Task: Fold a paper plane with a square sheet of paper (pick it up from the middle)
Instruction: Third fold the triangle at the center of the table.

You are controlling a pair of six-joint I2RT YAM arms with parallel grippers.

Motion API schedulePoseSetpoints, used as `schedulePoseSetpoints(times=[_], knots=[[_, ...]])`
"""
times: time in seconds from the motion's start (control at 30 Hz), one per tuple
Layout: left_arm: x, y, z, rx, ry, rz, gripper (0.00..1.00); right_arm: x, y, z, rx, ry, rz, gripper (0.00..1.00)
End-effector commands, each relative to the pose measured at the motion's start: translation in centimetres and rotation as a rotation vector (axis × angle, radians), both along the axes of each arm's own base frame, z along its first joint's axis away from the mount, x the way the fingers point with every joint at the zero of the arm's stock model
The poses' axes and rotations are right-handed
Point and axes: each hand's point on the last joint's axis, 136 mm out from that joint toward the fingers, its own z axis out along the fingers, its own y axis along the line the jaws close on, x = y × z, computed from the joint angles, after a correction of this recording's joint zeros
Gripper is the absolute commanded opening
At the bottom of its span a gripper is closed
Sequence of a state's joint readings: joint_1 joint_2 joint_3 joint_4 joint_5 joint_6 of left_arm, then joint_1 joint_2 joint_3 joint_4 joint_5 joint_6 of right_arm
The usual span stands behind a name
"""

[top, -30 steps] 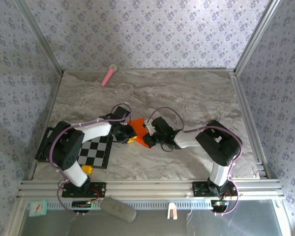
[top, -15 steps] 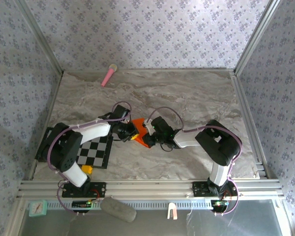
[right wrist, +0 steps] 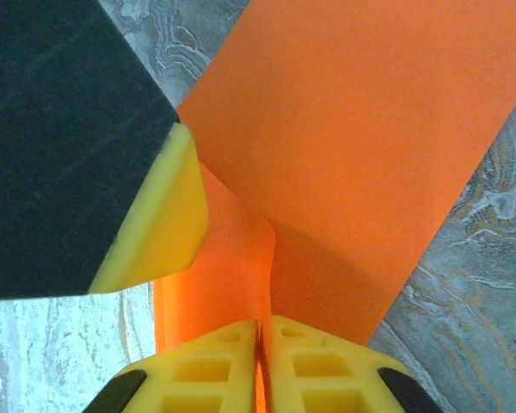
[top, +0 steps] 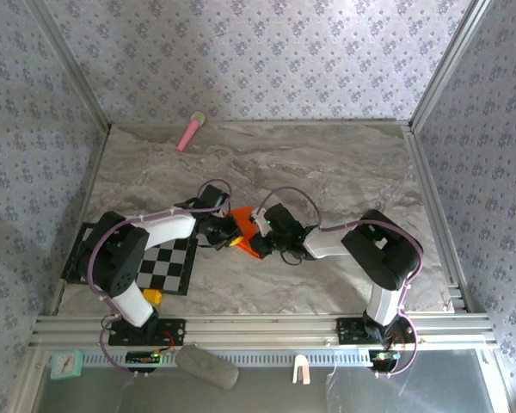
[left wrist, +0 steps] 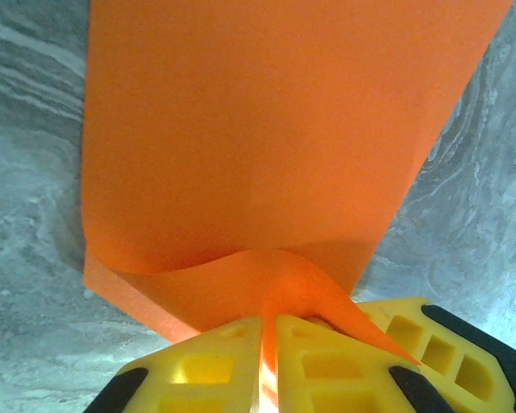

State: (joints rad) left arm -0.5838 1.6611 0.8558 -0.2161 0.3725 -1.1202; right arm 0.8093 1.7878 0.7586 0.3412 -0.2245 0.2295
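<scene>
Orange square sheet of paper [top: 243, 222] at mid-table [top: 344, 163], partly doubled over, one flap lifted. Left gripper [left wrist: 268, 325] pinched shut on a puckered ridge; right gripper [right wrist: 262, 331] clamped on the facing fold, probably steadying it for creasing.

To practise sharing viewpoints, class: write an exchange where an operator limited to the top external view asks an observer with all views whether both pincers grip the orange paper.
Operator: Has the left pincer caught the square sheet of paper?
Observer: Yes. In the left wrist view it is pinched shut on a raised ridge of the sheet.
Operator: And the right pincer?
Observer: Shut too. The right wrist view has it clamped on a fold that curls up from the sheet.
</scene>
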Motion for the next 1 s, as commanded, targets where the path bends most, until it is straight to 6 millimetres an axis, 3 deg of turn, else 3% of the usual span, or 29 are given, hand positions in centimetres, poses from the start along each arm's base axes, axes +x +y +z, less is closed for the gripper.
schedulePoseSetpoints(times=[0.0, 0.8, 0.97], knots=[[-0.6, 0.7, -0.8, 0.047, 0.031, 0.013, 0.12, -1.5, -1.9, -3.5, -0.113, 0.107, -0.021, 0.11], [-1.6, 2.4, -2.7, 0.110, 0.072, 0.064, 0.11, -1.4, -1.9, -3.7, -0.129, 0.115, -0.029, 0.13], [-1.9, 2.8, -3.2, 0.135, 0.088, 0.068, 0.10, -1.0, -1.4, -2.1, -0.091, 0.120, -0.045, 0.15]])
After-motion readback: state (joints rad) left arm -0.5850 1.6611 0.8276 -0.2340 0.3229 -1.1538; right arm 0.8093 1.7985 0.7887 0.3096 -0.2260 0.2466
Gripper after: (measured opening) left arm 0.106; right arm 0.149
